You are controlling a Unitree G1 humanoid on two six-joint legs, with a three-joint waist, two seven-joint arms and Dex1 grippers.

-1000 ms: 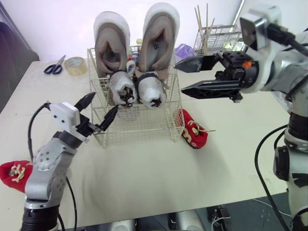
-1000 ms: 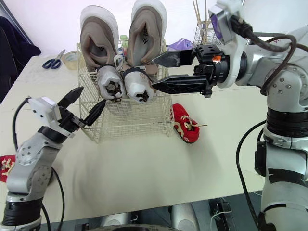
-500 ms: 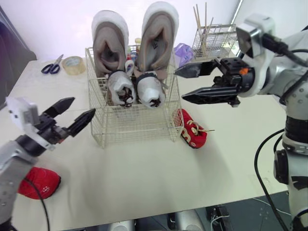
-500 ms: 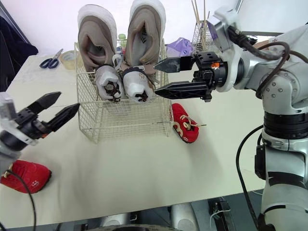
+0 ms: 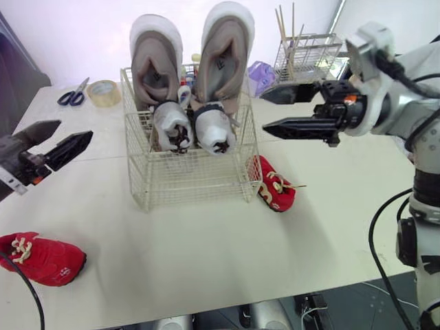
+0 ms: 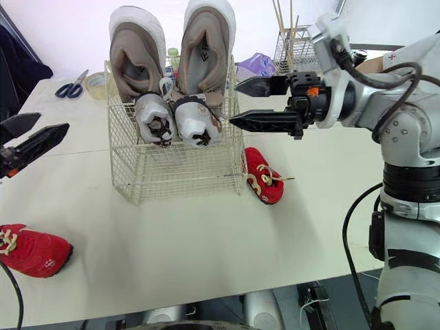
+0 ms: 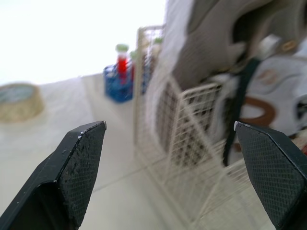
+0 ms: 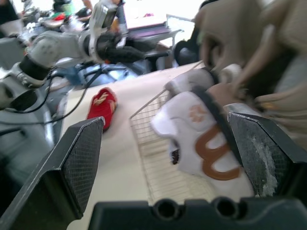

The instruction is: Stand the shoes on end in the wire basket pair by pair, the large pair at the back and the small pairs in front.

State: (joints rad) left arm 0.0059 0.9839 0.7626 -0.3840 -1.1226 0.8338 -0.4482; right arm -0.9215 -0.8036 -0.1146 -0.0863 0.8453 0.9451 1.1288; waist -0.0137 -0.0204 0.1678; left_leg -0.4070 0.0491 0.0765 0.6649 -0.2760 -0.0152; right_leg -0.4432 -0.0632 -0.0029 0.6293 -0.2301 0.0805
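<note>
my left gripper (image 5: 74, 130) released, mid-left | my right gripper (image 5: 263, 108) released, right of wire basket (image 5: 192, 175) | red shoe (image 5: 42, 258) lower left

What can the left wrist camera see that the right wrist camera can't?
Left wrist view, not the right wrist one: the tape roll and a blue rack holding a red bottle. Right wrist view, not the left wrist one: a red shoe lying on the table. Both: the wire basket, the big tan shoes standing in it, the small white shoes in front, and an open claw, the left claw or the right claw.
</note>
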